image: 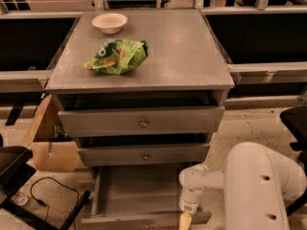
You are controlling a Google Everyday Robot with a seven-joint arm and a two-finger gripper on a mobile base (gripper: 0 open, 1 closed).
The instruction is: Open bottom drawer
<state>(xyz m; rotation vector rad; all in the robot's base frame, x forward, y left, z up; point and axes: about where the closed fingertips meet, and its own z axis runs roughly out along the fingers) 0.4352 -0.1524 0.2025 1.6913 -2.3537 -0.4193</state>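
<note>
The bottom drawer (136, 195) of the grey three-drawer cabinet stands pulled out, its shallow grey tray bare, its flat front along the lower edge of the view. My white arm reaches in from the right. My gripper (185, 219) hangs at the drawer's front right corner, by the front panel. The drawer's knob just shows at the lower edge of the view. The two upper drawers (142, 122) sit slightly out, each with a small round knob.
A white bowl (110, 22) and a green chip bag (116, 56) lie on the cabinet top. A cardboard box (50, 143) and a black cable (48, 195) are on the floor at left. A dark chair (295, 123) stands at right.
</note>
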